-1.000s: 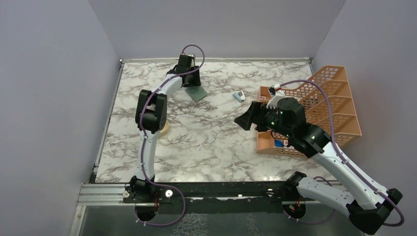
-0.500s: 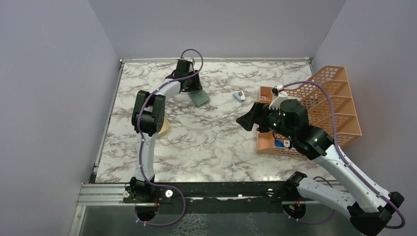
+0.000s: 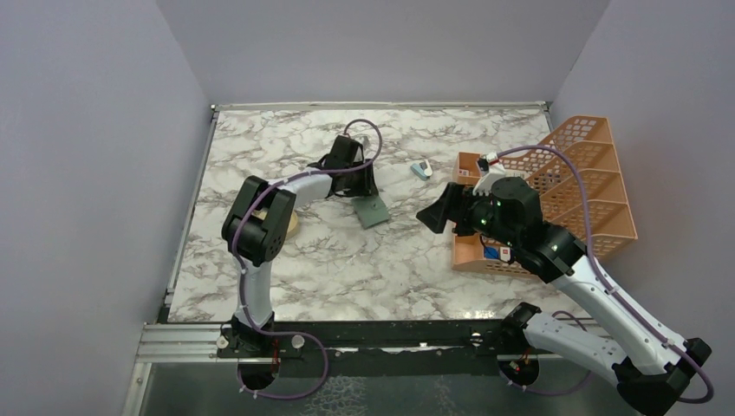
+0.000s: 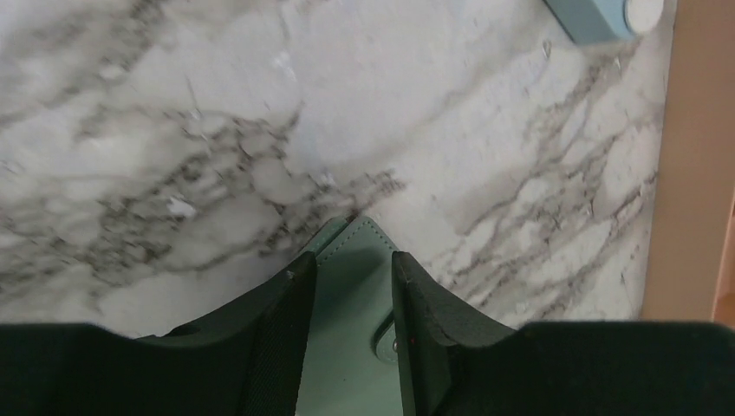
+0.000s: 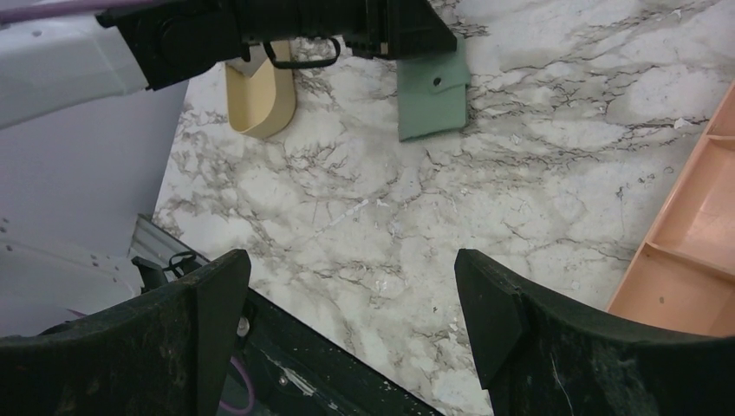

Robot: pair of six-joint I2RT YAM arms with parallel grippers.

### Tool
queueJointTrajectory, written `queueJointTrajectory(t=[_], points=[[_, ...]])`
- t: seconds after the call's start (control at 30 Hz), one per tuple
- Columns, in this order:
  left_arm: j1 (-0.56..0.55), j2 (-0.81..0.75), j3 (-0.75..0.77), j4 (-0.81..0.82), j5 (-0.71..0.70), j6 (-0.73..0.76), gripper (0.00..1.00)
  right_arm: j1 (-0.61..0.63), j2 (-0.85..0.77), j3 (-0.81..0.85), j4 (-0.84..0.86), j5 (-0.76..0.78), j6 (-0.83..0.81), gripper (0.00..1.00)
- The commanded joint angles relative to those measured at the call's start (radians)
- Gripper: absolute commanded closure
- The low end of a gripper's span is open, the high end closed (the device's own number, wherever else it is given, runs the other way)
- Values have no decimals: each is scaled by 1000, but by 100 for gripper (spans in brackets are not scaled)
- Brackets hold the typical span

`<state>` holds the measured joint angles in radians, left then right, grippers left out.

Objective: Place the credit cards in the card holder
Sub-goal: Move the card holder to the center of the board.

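Note:
The grey-green card holder (image 3: 374,211) lies near the middle of the marble table, folded, with its snap tab showing. My left gripper (image 3: 367,187) is at its far end. In the left wrist view the card holder (image 4: 347,347) fills the narrow gap of the left gripper (image 4: 351,260), and both fingers overlap its sides. My right gripper (image 3: 433,213) hovers wide open to the right of it, with only table between its fingers (image 5: 208,295). From there the card holder (image 5: 431,100) shows at the top. No credit cards show in any view.
A tan oval dish (image 3: 291,227) sits by the left arm's elbow, also in the right wrist view (image 5: 260,95). A small blue-and-white gadget (image 3: 421,169) lies at the back. The orange mesh rack (image 3: 563,191) stands at the right edge.
My left gripper has swung from the back of the table toward the middle and right, and the card holder has come with it. The right arm has barely moved.

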<state>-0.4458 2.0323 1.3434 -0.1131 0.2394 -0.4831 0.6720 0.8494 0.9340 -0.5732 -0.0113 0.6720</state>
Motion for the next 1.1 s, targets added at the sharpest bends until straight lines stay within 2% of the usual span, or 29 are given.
queueJointTrajectory(t=[0.0,0.33,0.53,0.63,0.8,0.9,1.07], points=[[-74,-57,-159,-57,53,-42,59,-5,0,-14,-18,25,3,11],[-154,-278,-447,101,130,-179,59,-5,31,-43,-57,-5,38,12],[-155,-477,-474,75,72,-169,54,-6,87,-58,-28,-103,45,22],[-154,-570,-452,12,-8,-130,49,-5,126,-69,8,-168,60,32],[-153,-738,-451,-53,-139,-71,39,-5,239,-86,51,-244,85,47],[-153,-843,-464,-78,-206,-36,14,1,310,-100,77,-257,88,50],[-153,-1024,-481,-124,-307,32,1,25,450,-68,77,-209,45,54]])
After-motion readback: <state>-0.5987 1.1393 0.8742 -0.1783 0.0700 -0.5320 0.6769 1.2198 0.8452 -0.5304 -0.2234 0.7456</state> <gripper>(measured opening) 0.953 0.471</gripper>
